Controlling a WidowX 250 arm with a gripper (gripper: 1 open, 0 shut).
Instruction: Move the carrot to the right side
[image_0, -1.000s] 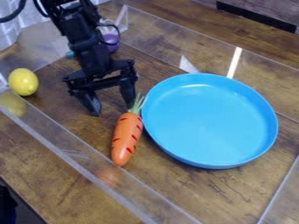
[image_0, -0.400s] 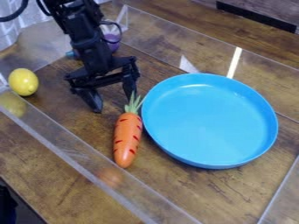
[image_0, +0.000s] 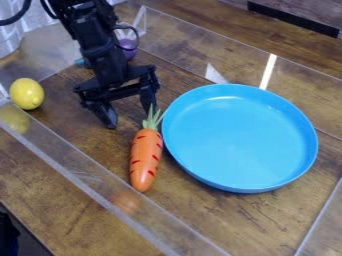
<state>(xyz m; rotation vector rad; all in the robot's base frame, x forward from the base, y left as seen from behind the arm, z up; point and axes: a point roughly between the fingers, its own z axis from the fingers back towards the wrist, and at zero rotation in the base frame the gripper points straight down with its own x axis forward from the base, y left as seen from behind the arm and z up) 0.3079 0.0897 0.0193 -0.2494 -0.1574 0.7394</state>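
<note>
The fingers (image_0: 126, 116) hang low over the wooden worktop (image_0: 83, 146), spread apart, with nothing clamped between them. The black arm (image_0: 99, 38) comes down to them from the upper left of the view. Just beside the fingers, toward the bottom of the view, lies the carrot (image_0: 146, 158), orange with darker marks across it. Its green leafy top points up toward the fingers, and its tapered tip points away from them, toward the bottom edge of the view. Whether the leaves touch the nearer finger is too small to tell.

To the right of the fingers, as the view shows it, sits a round blue plate (image_0: 241, 138), its left rim close beside the carrot's leafy top. The carrot lies outside the plate. To the left of the fingers, well apart from them, is a round yellow fruit (image_0: 27, 94). Behind the fingers and partly hidden by the arm, a purple object (image_0: 127, 44) shows. A clear panel edge (image_0: 118, 200) runs diagonally across the view, on the near side of the fingers.
</note>
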